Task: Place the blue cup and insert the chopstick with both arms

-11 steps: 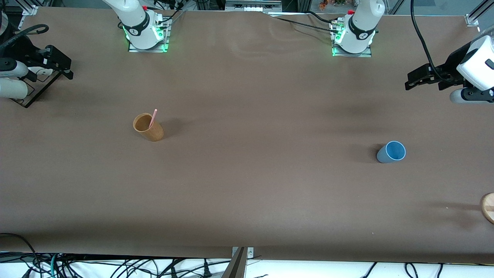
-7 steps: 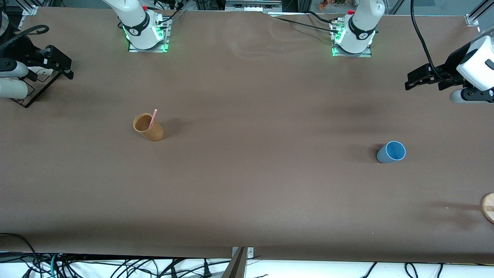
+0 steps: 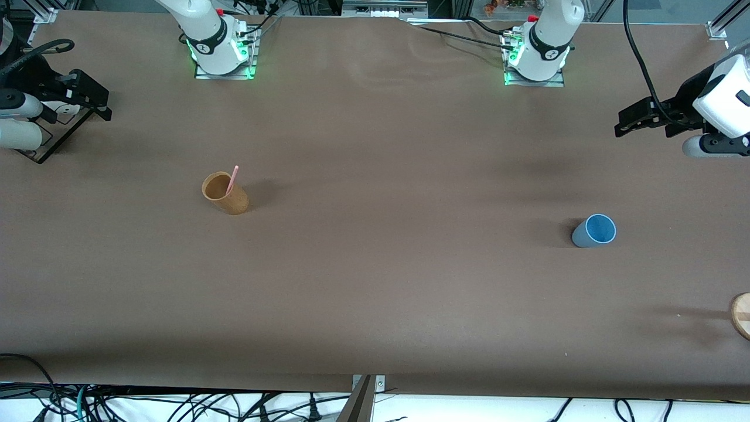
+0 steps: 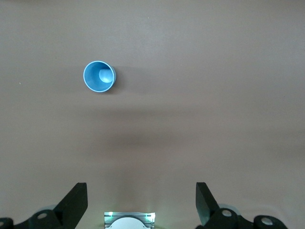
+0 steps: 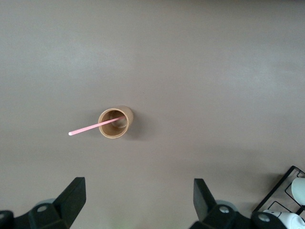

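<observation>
The blue cup (image 3: pixel 594 231) stands upright and empty on the brown table toward the left arm's end; it also shows in the left wrist view (image 4: pixel 99 77). The pink chopstick (image 3: pixel 232 179) leans inside the tan cup (image 3: pixel 225 193) toward the right arm's end, both also in the right wrist view, chopstick (image 5: pixel 90 127) and cup (image 5: pixel 115 123). My left gripper (image 3: pixel 622 126) hangs open and empty high over the table's left-arm end, well away from the blue cup; its jaws (image 4: pixel 140 202) stand wide apart. My right gripper (image 3: pixel 104 108) is open and empty over the right-arm end (image 5: pixel 138 200).
A round wooden disc (image 3: pixel 741 315) lies at the table's edge at the left arm's end, nearer the front camera than the blue cup. A dark stand (image 3: pixel 51 140) sits at the right arm's end under the right gripper, also in the right wrist view (image 5: pixel 286 198).
</observation>
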Tool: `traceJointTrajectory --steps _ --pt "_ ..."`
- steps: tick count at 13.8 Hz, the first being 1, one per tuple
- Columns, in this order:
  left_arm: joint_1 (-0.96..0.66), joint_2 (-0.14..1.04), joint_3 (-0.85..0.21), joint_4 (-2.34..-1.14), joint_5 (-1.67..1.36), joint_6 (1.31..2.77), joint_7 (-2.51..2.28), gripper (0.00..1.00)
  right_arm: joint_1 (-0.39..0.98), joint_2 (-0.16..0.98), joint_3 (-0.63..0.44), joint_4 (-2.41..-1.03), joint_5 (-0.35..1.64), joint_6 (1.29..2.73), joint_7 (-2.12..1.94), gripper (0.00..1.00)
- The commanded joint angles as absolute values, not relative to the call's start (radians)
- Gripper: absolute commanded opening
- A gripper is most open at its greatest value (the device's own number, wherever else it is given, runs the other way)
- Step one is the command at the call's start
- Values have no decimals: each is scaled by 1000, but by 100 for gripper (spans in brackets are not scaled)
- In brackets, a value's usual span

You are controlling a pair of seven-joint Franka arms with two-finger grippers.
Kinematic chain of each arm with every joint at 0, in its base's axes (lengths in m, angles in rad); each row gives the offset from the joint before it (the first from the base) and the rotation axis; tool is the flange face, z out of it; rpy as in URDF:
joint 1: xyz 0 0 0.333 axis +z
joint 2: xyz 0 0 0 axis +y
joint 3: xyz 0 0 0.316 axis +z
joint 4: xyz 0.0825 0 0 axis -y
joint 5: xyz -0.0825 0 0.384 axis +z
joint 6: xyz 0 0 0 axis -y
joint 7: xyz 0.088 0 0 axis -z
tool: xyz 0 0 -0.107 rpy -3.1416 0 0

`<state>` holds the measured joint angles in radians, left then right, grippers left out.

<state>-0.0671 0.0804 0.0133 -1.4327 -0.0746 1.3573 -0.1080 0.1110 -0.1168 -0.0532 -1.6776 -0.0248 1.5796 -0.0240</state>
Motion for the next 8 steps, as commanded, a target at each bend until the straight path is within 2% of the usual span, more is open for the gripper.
traceJointTrajectory --steps 1,8 --pt "-72 83 14 -1425 -54 1355 -114 100 110 -114 -51 -1661 -31 1566 -9 100" --pt "-69 112 15 -1425 -51 1355 -115 100 115 -114 -51 -1660 -34 1574 -9 100"
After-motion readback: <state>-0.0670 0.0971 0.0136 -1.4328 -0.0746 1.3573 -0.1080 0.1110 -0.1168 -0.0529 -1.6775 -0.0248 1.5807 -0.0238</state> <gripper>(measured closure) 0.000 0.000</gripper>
